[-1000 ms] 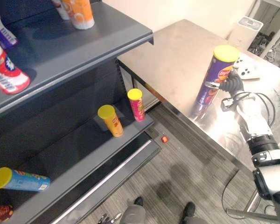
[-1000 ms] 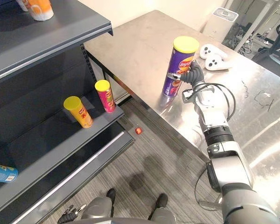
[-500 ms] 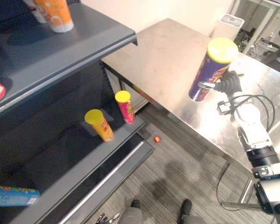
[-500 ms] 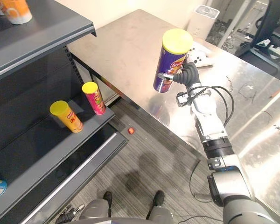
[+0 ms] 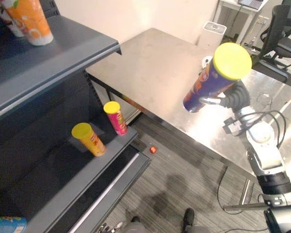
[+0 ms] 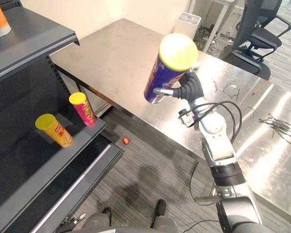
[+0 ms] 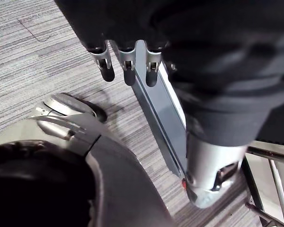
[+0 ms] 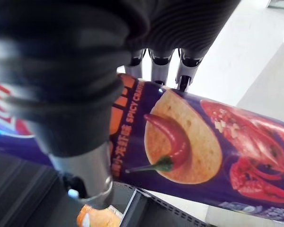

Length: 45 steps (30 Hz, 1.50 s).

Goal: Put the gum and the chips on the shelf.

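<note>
**Lifted, tilted, not yet placed**

Grips purple chips can [image 5: 211, 77] in curled right hand [image 6: 185, 90], upper right of frame, above steel table [image 5: 150, 63]. Points long axis lid-up, base down-left toward dark shelf [image 5: 53, 170] at lower left. Dangles left hand [image 7: 126, 66] slack-fingered near floor [image 7: 28, 52].

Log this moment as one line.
right hand: shut on chips can, tilted, held above table | left hand: open, idle | shelf: can not yet placed
</note>
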{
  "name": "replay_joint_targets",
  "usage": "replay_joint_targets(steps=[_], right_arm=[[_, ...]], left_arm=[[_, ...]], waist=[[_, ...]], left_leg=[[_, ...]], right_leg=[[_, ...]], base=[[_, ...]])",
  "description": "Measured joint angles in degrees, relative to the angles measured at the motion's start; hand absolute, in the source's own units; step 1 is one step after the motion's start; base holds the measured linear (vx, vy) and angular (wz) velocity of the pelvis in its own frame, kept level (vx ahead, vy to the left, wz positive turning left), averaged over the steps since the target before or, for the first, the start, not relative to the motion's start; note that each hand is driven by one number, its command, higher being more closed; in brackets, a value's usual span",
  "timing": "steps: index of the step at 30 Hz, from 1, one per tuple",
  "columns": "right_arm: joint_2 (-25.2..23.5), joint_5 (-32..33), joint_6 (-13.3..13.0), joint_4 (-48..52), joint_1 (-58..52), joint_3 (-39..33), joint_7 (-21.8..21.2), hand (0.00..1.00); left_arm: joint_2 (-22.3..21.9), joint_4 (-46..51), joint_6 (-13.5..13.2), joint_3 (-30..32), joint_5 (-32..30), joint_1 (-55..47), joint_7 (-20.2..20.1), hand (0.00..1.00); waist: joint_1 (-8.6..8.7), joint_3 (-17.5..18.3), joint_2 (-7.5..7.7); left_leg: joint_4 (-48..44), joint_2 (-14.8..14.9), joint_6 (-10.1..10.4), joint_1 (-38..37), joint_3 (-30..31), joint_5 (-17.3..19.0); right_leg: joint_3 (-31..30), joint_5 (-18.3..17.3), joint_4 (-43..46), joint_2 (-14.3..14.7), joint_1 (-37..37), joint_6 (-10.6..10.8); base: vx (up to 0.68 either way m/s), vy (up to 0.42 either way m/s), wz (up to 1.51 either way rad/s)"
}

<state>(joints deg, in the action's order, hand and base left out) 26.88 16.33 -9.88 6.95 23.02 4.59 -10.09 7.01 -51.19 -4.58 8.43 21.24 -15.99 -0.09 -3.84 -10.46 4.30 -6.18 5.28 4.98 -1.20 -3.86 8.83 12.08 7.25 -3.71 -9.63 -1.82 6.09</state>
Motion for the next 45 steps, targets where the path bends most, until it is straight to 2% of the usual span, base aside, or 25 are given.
replay_joint_targets(steps=[2,11,16,21,25,30,32,34,36,40,41,42,43,44,45], right_arm=[[-1.1,0.1,0.1,2.2,-3.5,0.0,-1.7,1.00],[-3.4,2.6,1.3,5.8,-16.7,0.8,-5.5,1.00],[-4.0,2.8,1.7,5.8,-19.3,2.9,-5.5,1.00],[-5.3,2.6,1.7,5.8,-20.9,5.0,-5.2,1.00],[-5.4,2.6,1.7,5.8,-21.0,6.8,-5.0,1.00],[-5.5,2.6,2.2,5.6,-20.7,7.7,-3.7,1.00],[-5.4,2.6,2.2,5.2,-19.6,8.9,-2.9,1.00],[-5.5,2.6,2.3,3.6,-16.7,10.5,-2.7,1.00],[-5.9,2.6,3.3,2.7,-13.0,11.9,-2.0,1.00],[-8.0,2.5,3.9,1.4,-10.6,12.3,-1.8,1.00],[-7.9,2.1,4.5,0.8,-10.6,12.3,-1.8,1.00],[-7.8,2.0,4.6,0.4,-10.8,12.1,-1.8,1.00],[-7.7,1.9,4.7,0.3,-10.9,12.0,-1.7,1.00],[-7.5,1.7,4.6,0.3,-11.5,11.0,-1.6,1.00],[-7.2,1.7,4.6,-0.3,-11.6,8.9,-1.5,1.00]], left_arm=[[0.0,-0.8,-0.2,0.3,0.1,0.0,0.3,0.00],[-0.2,-1.6,-0.4,0.4,1.1,0.0,2.4,0.00],[-0.4,-1.7,-0.6,0.4,1.1,0.0,3.8,0.00],[-0.7,-2.8,-2.4,0.3,1.4,0.0,4.6,0.00],[-0.9,-2.9,-2.5,0.4,3.5,0.0,5.4,0.00],[-1.9,-3.0,-2.8,1.7,5.5,0.0,6.4,0.00],[-2.4,-3.0,-2.8,2.6,5.9,0.0,6.5,0.00],[-2.5,-3.0,-2.9,2.6,7.2,0.1,6.5,0.00],[-2.6,-2.9,-3.2,3.0,7.9,0.1,6.4,0.00],[-2.7,-2.9,-3.9,4.5,11.0,-0.1,6.0,0.00],[-3.0,-2.8,-4.2,5.2,11.9,-0.3,5.9,0.00],[-3.2,-2.6,-4.2,5.5,12.1,-0.6,5.9,0.00],[-3.1,-2.5,-4.2,5.5,11.9,-0.8,5.8,0.00],[-3.1,-2.4,-4.3,5.5,11.1,-0.8,5.3,0.00],[-3.2,-2.5,-4.8,5.4,10.2,-0.5,4.8,0.00]], waist=[[0.57,0.3,0.00],[0.95,2.6,-0.37],[1.61,3.6,-0.71],[1.53,4.1,-1.00],[1.40,4.1,-1.00],[0.10,3.9,-1.10],[-0.22,3.6,-1.35],[-0.82,2.4,-1.55],[-1.90,-0.1,-1.58],[-3.68,-2.2,-1.71],[-4.50,-2.8,-1.82],[-4.32,-2.9,-1.89],[-4.27,-3.1,-1.91],[-3.77,-3.1,-2.18],[-2.58,-3.0,-2.63]], left_leg=[[0.0,0.0,0.1,-0.1,-0.2,0.1],[0.0,0.4,0.3,-0.1,-0.4,0.2],[0.0,0.5,0.3,0.0,-0.3,0.2],[0.0,0.5,0.3,-0.1,0.1,0.2],[0.0,0.4,0.4,0.0,1.5,0.2],[-0.7,0.4,0.5,1.3,4.0,-0.1],[-1.6,0.4,0.6,2.2,6.1,-0.2],[-2.2,0.5,0.7,2.9,7.8,-0.2],[-2.2,0.6,1.1,3.3,9.7,-1.0],[-2.0,0.7,1.4,5.2,13.0,-2.5],[-1.9,0.6,0.7,5.6,13.1,-2.6],[-1.8,0.3,-3.5,6.1,11.6,-2.1],[-1.7,0.6,-6.6,6.3,9.4,-1.8],[-1.2,1.9,-12.1,6.8,3.7,-2.4],[-2.2,4.1,-13.5,8.1,-1.3,-3.4]], right_leg=[[-0.1,0.0,0.0,0.0,0.0,0.0],[-0.4,0.0,-0.2,0.4,0.0,0.0],[-0.2,0.0,-0.4,0.4,0.1,0.0],[0.2,0.0,-0.7,0.4,0.6,0.0],[1.6,0.0,-1.5,0.4,1.9,0.1],[4.0,-0.5,-1.0,0.3,2.1,-0.1],[6.0,-1.8,0.8,0.1,2.0,-0.1],[7.4,-3.0,2.8,-0.1,2.0,-0.2],[9.5,-4.4,5.1,-0.4,1.9,-0.4],[12.8,-6.5,7.8,-0.7,0.8,-0.9],[13.6,-8.1,9.5,-1.3,0.8,-0.6],[15.2,-9.8,11.4,-2.4,0.8,-0.1],[15.7,-10.4,12.0,-3.0,0.8,0.0],[16.4,-10.6,11.6,-3.3,1.5,-0.5],[19.3,-10.5,11.3,-3.5,2.6,-0.7]], base=[[0.00,0.002,-0.02],[0.00,0.000,-0.02],[0.00,0.000,0.00],[0.00,-0.001,0.02],[0.01,-0.005,0.18],[0.01,-0.013,0.27],[0.00,-0.022,0.44],[-0.04,-0.032,0.42],[-0.08,-0.053,0.49],[-0.05,-0.052,0.50],[-0.03,-0.026,0.60],[-0.03,-0.021,0.66],[-0.01,-0.022,0.99],[0.02,-0.067,1.22],[0.03,-0.051,1.30]])
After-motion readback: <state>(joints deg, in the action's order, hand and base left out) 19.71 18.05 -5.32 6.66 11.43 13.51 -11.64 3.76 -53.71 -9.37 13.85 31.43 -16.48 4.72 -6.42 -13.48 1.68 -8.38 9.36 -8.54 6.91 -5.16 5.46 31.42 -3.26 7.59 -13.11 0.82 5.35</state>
